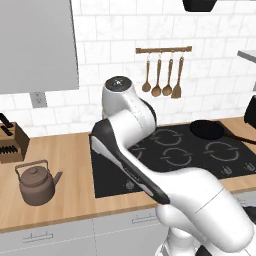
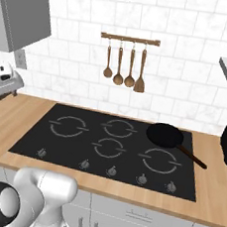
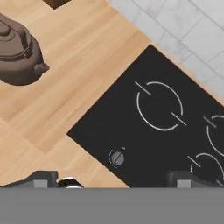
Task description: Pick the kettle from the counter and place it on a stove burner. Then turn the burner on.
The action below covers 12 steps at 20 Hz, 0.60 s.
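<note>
The squat, round, dark-brown metal kettle (image 1: 36, 186), with its thin arched handle, knobbed lid and short spout, stands upright on the light tan wood-grain counter (image 1: 65, 150), well to the left of the black glass cooktop (image 1: 200, 150) and apart from it. In the hand view the kettle (image 3: 17, 57) sits on bare wood, its spout pointing toward the cooktop's near corner. Behind the kettle, toward the wall, is a brown wooden knife block (image 1: 11, 141) with dark handles.

The cooktop is smooth and flat, marked with thin grey broken rings; the largest ring, the stove burner (image 2: 68, 126), lies at the cooktop's left rear and is bare. Small round grey knobs (image 2: 111, 171) line the cooktop's front edge. A black frying pan (image 2: 165, 136) with a long handle rests on the cooktop's right rear part. Above the cooktop, wooden spoons and a spatula (image 2: 125, 67) hang from a rail on the white tiled wall.

The white arm (image 1: 130, 150) folds over the cooktop's left edge, hand looking down. The gripper (image 3: 111, 179) hovers above the cooktop's front left corner, its dark fingertips (image 3: 41, 178) spread wide with nothing between them.
</note>
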{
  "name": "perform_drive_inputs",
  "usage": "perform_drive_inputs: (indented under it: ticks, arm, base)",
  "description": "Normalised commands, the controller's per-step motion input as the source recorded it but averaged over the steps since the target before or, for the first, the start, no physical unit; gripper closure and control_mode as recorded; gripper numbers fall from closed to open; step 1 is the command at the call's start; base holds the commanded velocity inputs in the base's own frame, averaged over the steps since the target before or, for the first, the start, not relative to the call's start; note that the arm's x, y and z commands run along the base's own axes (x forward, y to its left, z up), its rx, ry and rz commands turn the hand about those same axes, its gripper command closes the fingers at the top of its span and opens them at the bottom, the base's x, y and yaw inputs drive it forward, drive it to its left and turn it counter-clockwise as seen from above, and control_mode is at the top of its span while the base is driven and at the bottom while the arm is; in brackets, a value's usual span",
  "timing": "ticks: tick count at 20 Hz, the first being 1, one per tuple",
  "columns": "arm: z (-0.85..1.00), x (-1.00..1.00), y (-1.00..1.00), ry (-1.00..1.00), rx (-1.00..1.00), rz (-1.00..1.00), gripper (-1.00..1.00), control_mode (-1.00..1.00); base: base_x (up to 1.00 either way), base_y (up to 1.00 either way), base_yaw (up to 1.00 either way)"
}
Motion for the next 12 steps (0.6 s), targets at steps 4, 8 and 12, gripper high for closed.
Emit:
perform_drive_inputs:
  ticks: [4, 8, 12]
  arm:
    - [0.0, 0.0, 1.0, -0.09, -0.07, 0.4, -1.0, -1.0]
    - [-0.13, 0.0, 1.0, -0.07, 0.0, 0.47, -1.0, -1.0]
    - [-0.46, 0.0, 1.0, -0.01, 0.03, 0.51, -1.0, -1.0]
  base:
    - [0.0, 0.0, 0.0]
    - [0.0, 0.0, 0.0]
    - [0.0, 0.0, 0.0]
